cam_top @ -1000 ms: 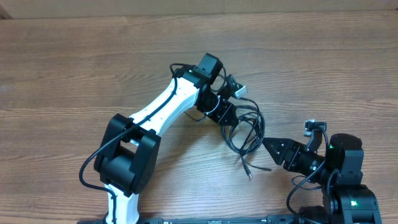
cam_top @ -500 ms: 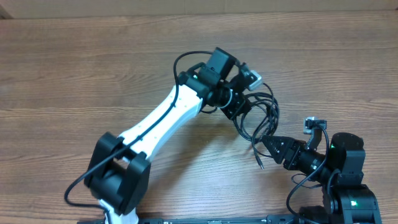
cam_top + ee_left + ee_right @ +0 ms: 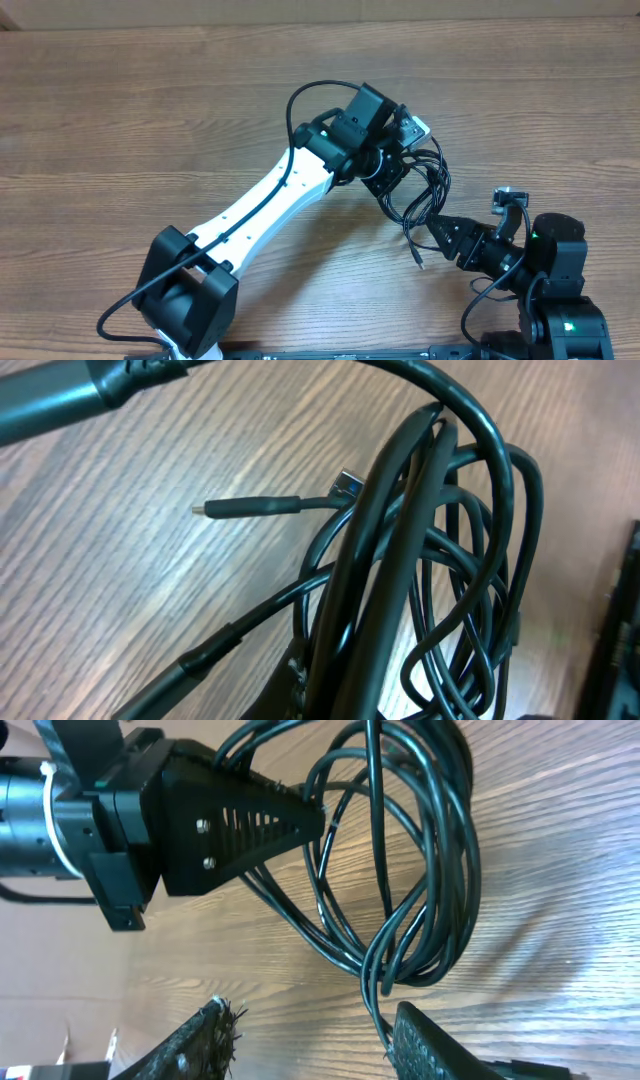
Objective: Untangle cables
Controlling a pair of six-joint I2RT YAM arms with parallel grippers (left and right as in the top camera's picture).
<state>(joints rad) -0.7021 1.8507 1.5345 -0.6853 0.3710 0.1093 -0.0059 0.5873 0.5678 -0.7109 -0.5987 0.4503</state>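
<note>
Finding: the cables [image 3: 428, 192] lie right of centre in the overhead view, a looped black bundle between the two arms, apparently hung partly clear of the table [image 3: 120, 110]. The left claw [image 3: 386, 178] is pressed together on the top of the bundle and pinches several strands at once. The right wrist view shows its tip biting the loops at upper middle of the frame. The right claw [image 3: 315, 1038] is spread at the bottom of that frame; one strand drops between its fingers, with no contact I can confirm. One plug [image 3: 250, 507] hangs above the wood, left of centre in the left wrist view (which cable it ends cannot be traced through the overlap). Assessment: the step in hand appears to be taking a single strand with the right claw while the left anchors the rest. Recommendation: close only on the lone strand below the loops, where it hangs apart from its neighbours, and check that no second strand is caught. Then draw it toward the lower right of the overhead frame, away from the anchor, slowly enough to see whether the loops slacken or cinch. If they tighten, stop and feed slack back. The left claw should hold firm and high so the loops hang open.
</note>
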